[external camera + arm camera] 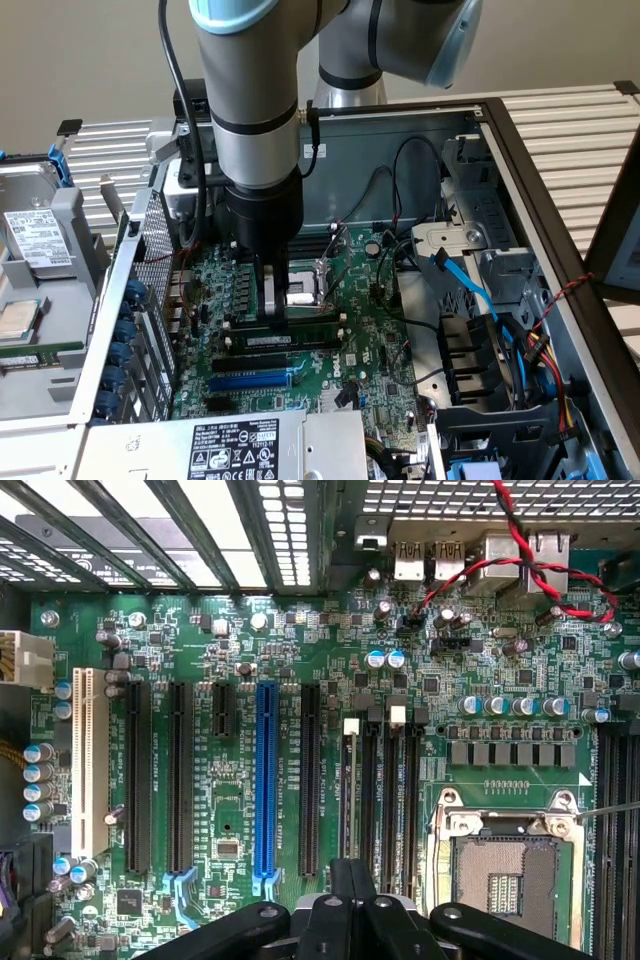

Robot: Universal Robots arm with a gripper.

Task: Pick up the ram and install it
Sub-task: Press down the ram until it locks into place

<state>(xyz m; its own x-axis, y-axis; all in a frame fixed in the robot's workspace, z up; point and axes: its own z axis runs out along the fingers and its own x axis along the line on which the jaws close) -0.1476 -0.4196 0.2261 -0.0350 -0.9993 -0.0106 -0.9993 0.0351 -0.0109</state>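
hovering at centre frame over the motherboard (300, 390), the gripper (276, 318) had its jaws fully closed just above the ram (290, 340), which lay along a black memory slot (368, 800) beside the cpu socket (510, 870), apparently placed, seating unconfirmed.

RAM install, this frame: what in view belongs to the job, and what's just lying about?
Job:
- ram, at the black memory slots
- gripper, shut, just above the ram

Lying about:
- blue expansion slot
- CPU socket
- hard drive
- blue cable
- red-black twisted wires
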